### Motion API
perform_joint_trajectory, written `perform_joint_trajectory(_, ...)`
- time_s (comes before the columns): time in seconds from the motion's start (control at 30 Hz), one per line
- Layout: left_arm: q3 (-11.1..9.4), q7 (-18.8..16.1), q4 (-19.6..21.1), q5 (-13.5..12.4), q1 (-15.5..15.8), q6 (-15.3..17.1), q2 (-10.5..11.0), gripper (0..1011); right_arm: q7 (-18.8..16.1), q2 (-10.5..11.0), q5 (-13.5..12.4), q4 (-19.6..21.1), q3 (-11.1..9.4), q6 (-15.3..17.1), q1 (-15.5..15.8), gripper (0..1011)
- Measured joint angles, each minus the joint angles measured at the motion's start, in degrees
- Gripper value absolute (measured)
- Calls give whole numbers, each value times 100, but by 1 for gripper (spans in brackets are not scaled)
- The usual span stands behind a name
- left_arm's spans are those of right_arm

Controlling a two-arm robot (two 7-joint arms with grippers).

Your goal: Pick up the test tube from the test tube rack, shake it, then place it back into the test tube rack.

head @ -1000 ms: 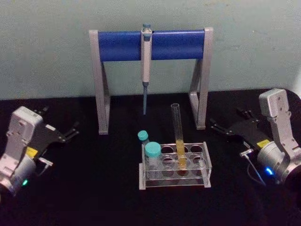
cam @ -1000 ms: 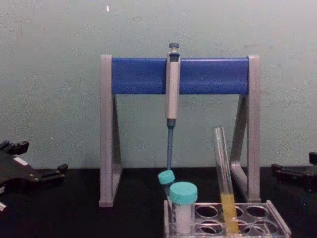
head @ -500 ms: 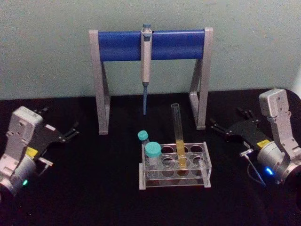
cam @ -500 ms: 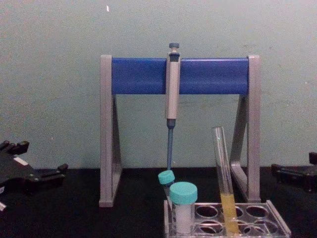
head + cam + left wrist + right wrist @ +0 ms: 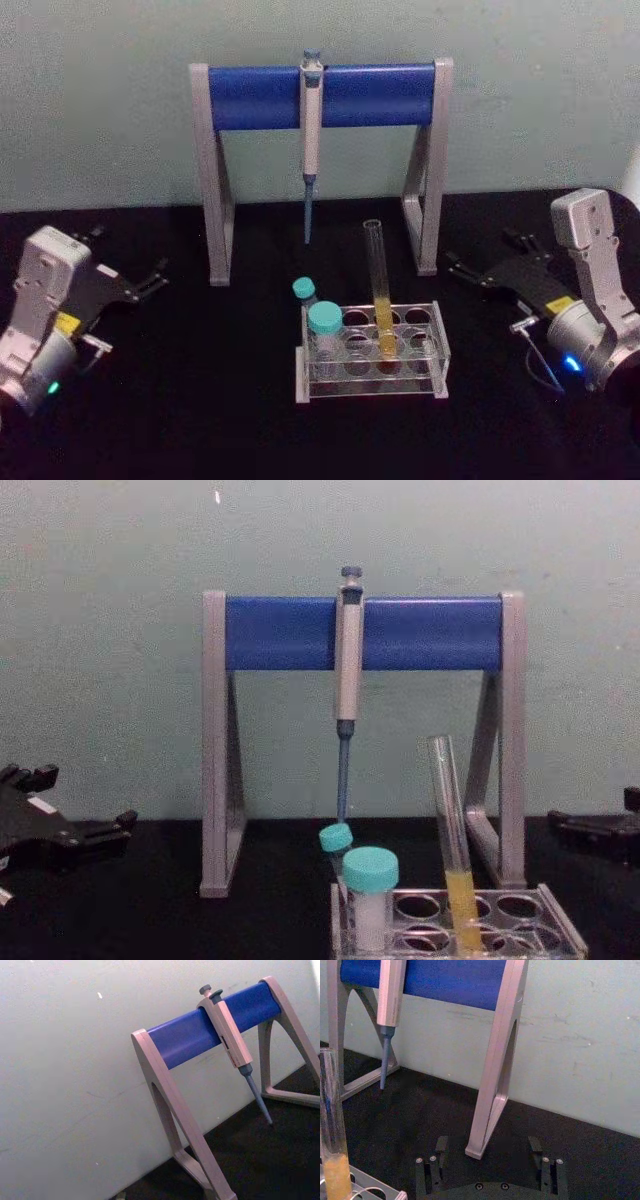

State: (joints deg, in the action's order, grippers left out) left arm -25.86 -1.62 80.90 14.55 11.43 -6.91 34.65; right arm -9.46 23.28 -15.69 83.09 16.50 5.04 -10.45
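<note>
The test tube (image 5: 380, 290) is a tall clear glass tube with yellow liquid at its bottom. It stands slightly tilted in the front row of the low clear test tube rack (image 5: 372, 388) at the table's middle, and also shows in the chest view (image 5: 450, 820) and right wrist view (image 5: 330, 1125). My left gripper (image 5: 130, 251) rests open at the far left, well away from the rack (image 5: 565, 935). At the far right my right gripper (image 5: 480, 250) is open with nothing between its fingers (image 5: 441, 1146), pointing toward the stand's right leg.
Two teal-capped vials (image 5: 323, 322) stand in the rack's left end. Behind the rack is a grey-and-blue pipette stand (image 5: 322, 95) with a grey-blue pipette (image 5: 311, 130) hanging from its bar. The table top is black, and a pale wall is close behind.
</note>
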Motion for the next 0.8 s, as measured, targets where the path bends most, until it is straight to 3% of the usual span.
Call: perform_joint_trajectory(0.8,0,0,0,0,0,0,0,1001,0,0,0,0,0,0,0,1000)
